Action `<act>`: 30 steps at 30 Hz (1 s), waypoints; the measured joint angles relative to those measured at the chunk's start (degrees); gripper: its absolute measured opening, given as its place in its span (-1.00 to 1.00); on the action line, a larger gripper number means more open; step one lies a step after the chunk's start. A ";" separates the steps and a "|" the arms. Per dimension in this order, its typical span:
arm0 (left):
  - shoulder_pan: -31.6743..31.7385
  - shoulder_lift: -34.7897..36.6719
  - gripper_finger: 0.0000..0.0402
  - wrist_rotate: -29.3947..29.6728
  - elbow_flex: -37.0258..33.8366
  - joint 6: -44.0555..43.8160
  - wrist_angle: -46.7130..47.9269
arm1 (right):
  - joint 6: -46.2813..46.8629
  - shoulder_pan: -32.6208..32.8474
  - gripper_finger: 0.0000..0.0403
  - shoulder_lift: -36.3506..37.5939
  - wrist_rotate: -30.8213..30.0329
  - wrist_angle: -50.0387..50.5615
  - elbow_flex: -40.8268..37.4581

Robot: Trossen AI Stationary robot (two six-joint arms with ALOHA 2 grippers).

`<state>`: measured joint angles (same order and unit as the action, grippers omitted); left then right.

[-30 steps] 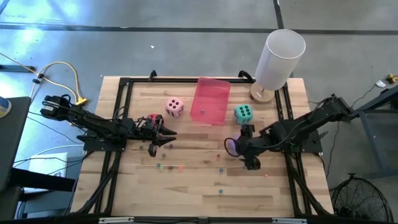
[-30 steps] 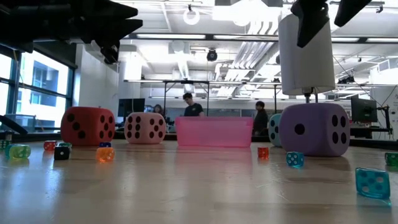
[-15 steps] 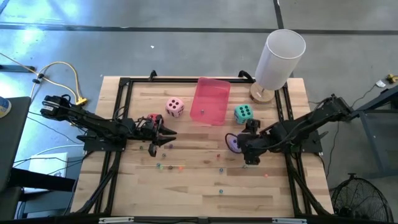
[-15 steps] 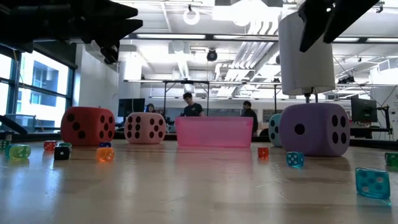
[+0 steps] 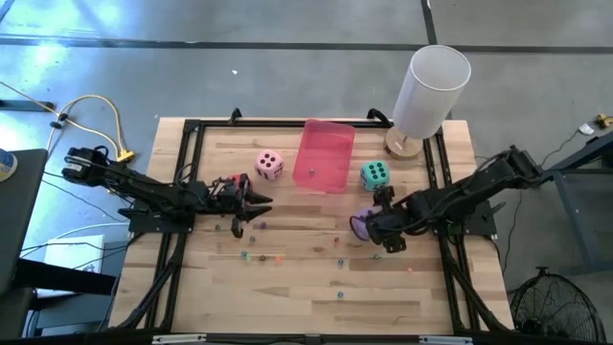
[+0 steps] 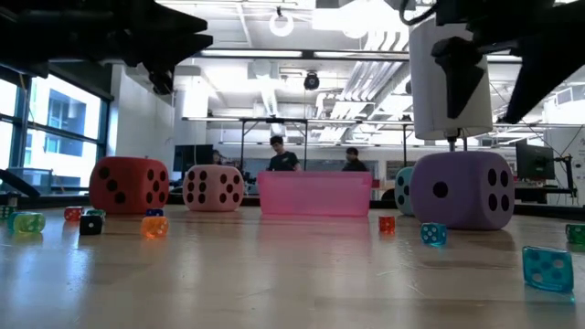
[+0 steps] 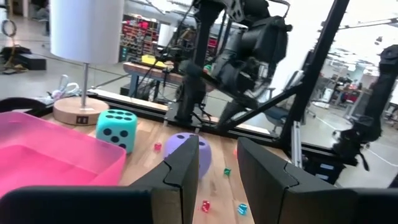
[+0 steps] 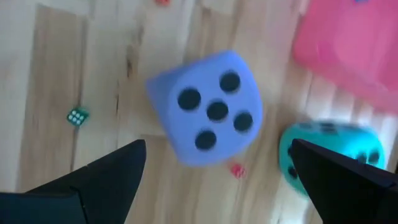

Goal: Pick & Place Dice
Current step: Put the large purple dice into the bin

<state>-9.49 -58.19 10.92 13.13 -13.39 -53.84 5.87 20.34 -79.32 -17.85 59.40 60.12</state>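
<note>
Purple is the colour I am after just now: the purple die (image 8: 208, 115) sits on the bare wood of the table (image 5: 287, 287), and my right gripper (image 5: 381, 230) hangs directly above it with its fingers (image 8: 93, 180) spread as wide as they go, nothing between them, one to either side of the cube in my right wrist view. I have not closed on it and it rests flat on the boards in the low view, so I judge this pick as lined up but not made. Beyond it the teal die (image 5: 374, 173) stands just beside the pink tray (image 5: 337, 137), between the tray and the base of the white cylinder (image 5: 429, 91), apart from both as far as I can see. The pink die (image 5: 269, 165) rests on the other side of the tray, near it but not in it. The red die (image 6: 130, 185) stands on the table near my left gripper (image 5: 247, 206), whose fingers are drawn in to a narrow gap; in my left wrist view nothing shows in that gap and in the low view the red cube rests on the wood beneath the arm, so I take that hand as empty and waiting. Only small specks show inside the tray from above and none of the four big dice is in it. By my reckoning, if the tray is the goal, all four placements are left, the purple one nearest to starting.
</note>
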 joint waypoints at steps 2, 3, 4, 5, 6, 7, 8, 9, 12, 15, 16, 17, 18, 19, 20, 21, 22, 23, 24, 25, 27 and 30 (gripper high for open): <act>0.51 0.00 -0.46 0.00 0.00 0.00 0.00 | -3.93 -1.39 0.95 0.01 0.36 -1.96 -0.18; 0.85 0.00 -0.46 0.04 0.00 -0.02 0.00 | -6.10 -2.17 0.95 -0.01 0.29 -2.73 -0.18; 1.09 0.00 -0.46 0.04 0.00 -0.02 0.00 | -8.16 -2.91 0.95 0.01 0.28 -3.40 -0.18; 1.39 0.00 -0.46 0.04 0.00 -0.02 0.00 | -10.10 -3.66 0.95 0.02 0.25 -4.05 -0.18; 1.77 0.00 -0.46 0.04 0.00 -0.02 0.00 | -11.97 -4.36 0.95 0.01 0.40 -4.79 -0.18; 2.12 0.00 -0.46 0.04 0.00 -0.02 0.00 | -13.72 -5.11 0.95 -0.01 1.01 -5.59 -0.18; 2.51 0.00 -0.46 0.04 0.00 -0.02 -0.01 | -15.30 -5.78 0.95 -0.45 1.89 -6.52 -0.18; 2.97 0.00 -0.46 0.03 0.00 -0.02 -0.01 | -16.90 -6.39 0.95 -1.11 2.78 -7.52 -0.18; 4.24 -0.02 -0.46 0.04 0.00 -0.04 -0.37 | -20.83 -7.63 0.95 -2.71 4.82 -8.48 -0.18; 5.08 -0.02 -0.46 0.11 0.00 -0.09 -0.36 | -22.22 -8.46 0.95 -5.04 4.49 -8.38 0.13; 5.31 -0.02 -0.46 0.11 0.00 -0.08 -0.38 | -22.19 -8.69 0.95 -5.74 4.63 -8.43 0.12; 5.57 0.00 -0.46 0.11 0.00 -0.07 -0.39 | -22.18 -8.86 0.95 -6.40 4.93 -8.50 0.13; 5.95 0.00 -0.46 0.11 0.00 -0.09 -0.35 | -22.22 -8.89 0.95 -6.97 4.93 -8.64 0.22; 6.32 0.00 -0.46 0.05 0.00 -0.08 -0.33 | -22.41 -8.94 0.95 -7.21 4.84 -8.55 0.27; 6.65 -0.02 -0.46 -0.04 0.00 -0.07 -0.33 | -22.64 -9.09 0.95 -7.26 4.80 -8.49 0.34; 6.99 -0.02 -0.46 -0.04 0.00 -0.09 -0.33 | -22.79 -9.41 0.95 -7.26 4.88 -8.51 0.34; 7.26 -0.01 -0.46 -0.06 0.00 -0.11 -0.33 | -23.10 -9.83 0.95 -7.26 5.37 -8.68 0.32; 7.48 0.00 -0.46 -0.06 0.00 -0.11 -0.25 | -23.50 -10.26 0.95 -7.26 6.52 -8.86 0.32; 7.61 -0.02 -0.46 -0.05 0.00 -0.13 -0.24 | -23.80 -10.40 0.95 -7.28 7.68 -8.94 0.32; 7.60 0.00 -0.46 -0.05 0.00 -0.12 -0.24 | -23.91 -10.48 0.95 -7.19 8.56 -8.94 0.31; 7.56 0.00 -0.46 -0.09 0.00 -0.13 -0.18 | -23.87 -10.46 0.95 -7.11 9.53 -8.92 0.30; 7.55 -0.01 -0.46 -0.11 0.00 -0.12 -0.17 | -24.07 -10.42 0.95 -7.11 10.60 -8.70 0.28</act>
<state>-1.93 -58.20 10.81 13.13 -13.51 -54.02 -18.20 9.91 -86.43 -7.26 50.70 60.40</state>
